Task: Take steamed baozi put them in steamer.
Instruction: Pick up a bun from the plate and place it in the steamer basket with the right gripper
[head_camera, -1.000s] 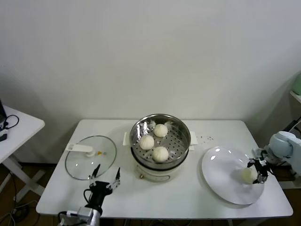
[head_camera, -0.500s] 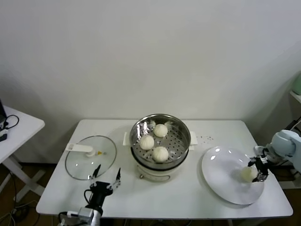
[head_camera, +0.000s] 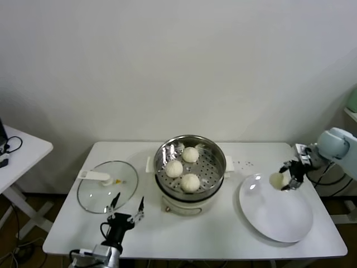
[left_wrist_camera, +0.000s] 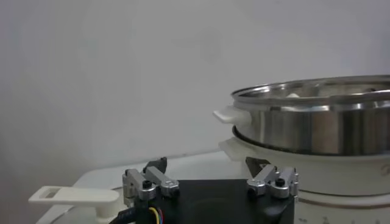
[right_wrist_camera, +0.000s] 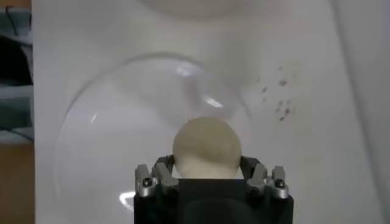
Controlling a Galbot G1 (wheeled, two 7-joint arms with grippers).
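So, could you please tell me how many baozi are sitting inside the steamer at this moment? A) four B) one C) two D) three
D: three baozi lie on the perforated floor of the steamer, while the fourth baozi is held in the right end effector over the white plate.

Right gripper [right_wrist_camera: 206,176]: fingertips hidden behind the held bun [right_wrist_camera: 206,148]; body cut by the frame edge. Plate [right_wrist_camera: 122,122]: far rim blurred, part cut off. Left gripper [left_wrist_camera: 210,178]: base cut by the frame edge. Lid [left_wrist_camera: 73,196]: only the handle shows. Steamer [left_wrist_camera: 317,131]: 3 o'clock side cut off, inside hidden by its wall. Left arm in head view: cut off at 6 o'clock.
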